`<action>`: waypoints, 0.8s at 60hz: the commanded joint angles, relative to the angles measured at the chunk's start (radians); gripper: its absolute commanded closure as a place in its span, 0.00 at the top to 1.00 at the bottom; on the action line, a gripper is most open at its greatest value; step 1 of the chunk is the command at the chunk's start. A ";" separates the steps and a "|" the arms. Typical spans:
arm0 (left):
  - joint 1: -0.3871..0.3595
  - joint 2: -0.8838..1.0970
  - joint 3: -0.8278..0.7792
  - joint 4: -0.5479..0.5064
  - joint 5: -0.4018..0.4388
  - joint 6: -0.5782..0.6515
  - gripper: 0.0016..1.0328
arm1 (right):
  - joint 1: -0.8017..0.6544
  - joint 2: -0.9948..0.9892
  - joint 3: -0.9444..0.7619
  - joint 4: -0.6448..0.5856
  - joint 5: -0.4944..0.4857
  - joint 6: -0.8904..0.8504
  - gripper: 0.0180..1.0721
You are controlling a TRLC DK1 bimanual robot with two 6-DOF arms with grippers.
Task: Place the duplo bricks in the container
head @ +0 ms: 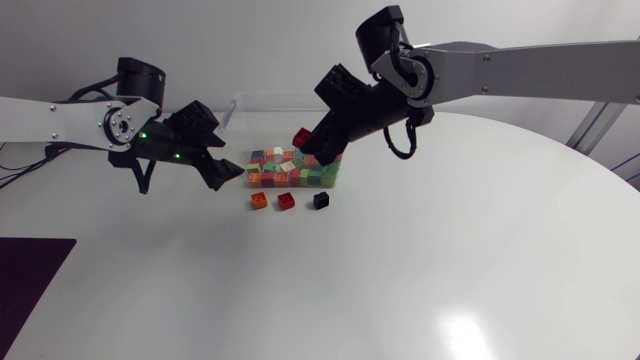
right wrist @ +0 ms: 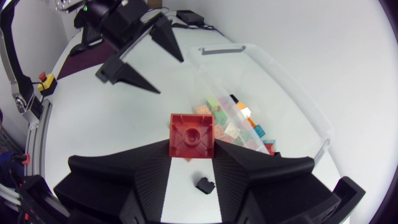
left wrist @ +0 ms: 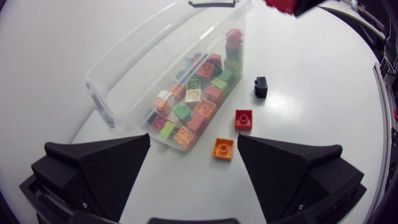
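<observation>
Near half of the table was wide open, clear approach from there. The orange brick, loose red brick and black brick sat in a row just beside the container wall, so it was tight on that side. The right gripper, clamping the held red brick, hung short of the opening. The left gripper, fingers spread, crowded the end nearer its arm.
</observation>
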 commanded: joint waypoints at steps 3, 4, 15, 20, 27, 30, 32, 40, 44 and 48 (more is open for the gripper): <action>0.020 0.091 -0.021 0.002 0.042 0.092 0.95 | -0.017 -0.007 0.046 0.047 -0.009 0.074 0.27; 0.022 0.106 -0.019 0.006 0.051 0.094 0.95 | -0.018 -0.007 0.050 0.053 -0.009 0.080 0.27; 0.023 0.249 -0.010 0.101 0.068 0.115 0.95 | -0.040 0.017 0.107 0.090 -0.003 0.141 0.27; 0.022 0.298 -0.004 0.149 0.077 0.118 0.95 | -0.047 0.034 0.138 0.093 -0.001 0.157 0.27; 0.022 0.350 0.017 0.183 0.093 0.117 0.95 | -0.049 0.057 0.174 0.091 0.002 0.167 0.27; 0.020 0.374 0.028 0.186 0.099 0.117 0.95 | -0.049 0.066 0.190 0.091 0.002 0.174 0.27; 0.020 0.388 0.031 0.192 0.108 0.117 0.95 | -0.051 0.071 0.197 0.096 0.002 0.180 0.27; 0.016 0.422 0.034 0.239 0.137 0.112 0.95 | -0.052 0.115 0.246 0.113 0.009 0.210 0.27; 0.010 0.430 0.031 0.250 0.143 0.111 0.95 | -0.052 0.149 0.269 0.130 0.025 0.223 0.27; 0.000 0.430 0.027 0.258 0.159 0.111 0.95 | -0.052 0.188 0.303 0.130 0.038 0.230 0.28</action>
